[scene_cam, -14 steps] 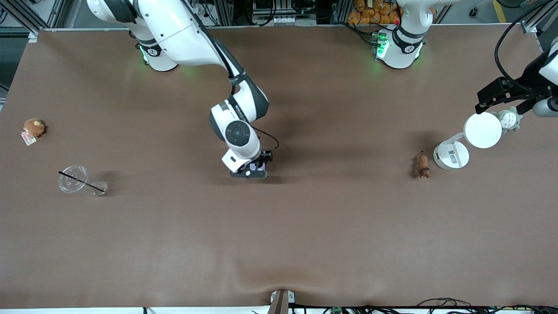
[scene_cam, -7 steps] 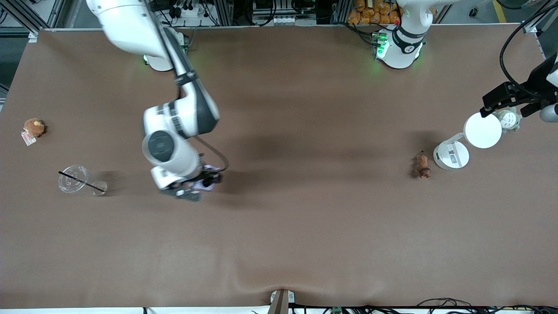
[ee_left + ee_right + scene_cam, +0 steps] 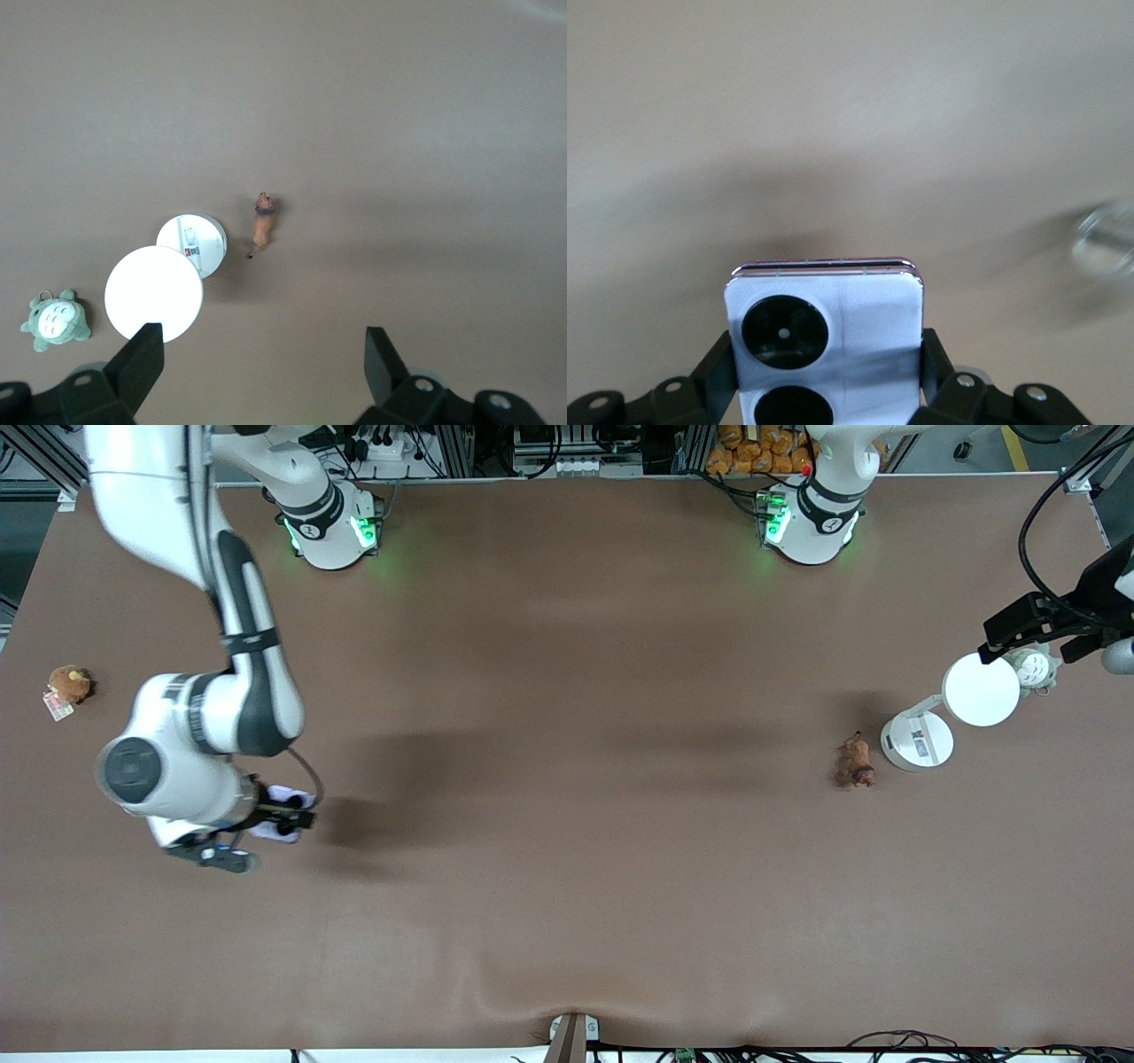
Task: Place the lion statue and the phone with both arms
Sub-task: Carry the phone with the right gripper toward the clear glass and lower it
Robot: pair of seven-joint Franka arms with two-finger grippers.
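Observation:
The lion statue (image 3: 856, 761), a small reddish-brown figurine, lies on the table beside the lamp's base; it also shows in the left wrist view (image 3: 264, 221). My left gripper (image 3: 1019, 625) hangs open and empty high over the lamp and the grey-white plush at the left arm's end; its midpoint in the wrist view (image 3: 261, 361) is clear of the lion. My right gripper (image 3: 285, 815) is shut on the phone (image 3: 282, 794), held above the table toward the right arm's end. In the right wrist view the gripper (image 3: 827, 359) clamps the pale lavender phone (image 3: 859, 310), two black circles facing the camera.
A white round-headed desk lamp (image 3: 981, 689) on its base (image 3: 918, 740) and a grey-white plush (image 3: 1034, 667) stand at the left arm's end. A brown plush with a tag (image 3: 69, 684) lies at the right arm's end. A blurred clear cup (image 3: 1107, 237) shows near the right gripper.
My right arm has swung from the table's middle toward the right arm's end, carrying the phone, and now covers the clear cup. The left gripper has barely shifted.

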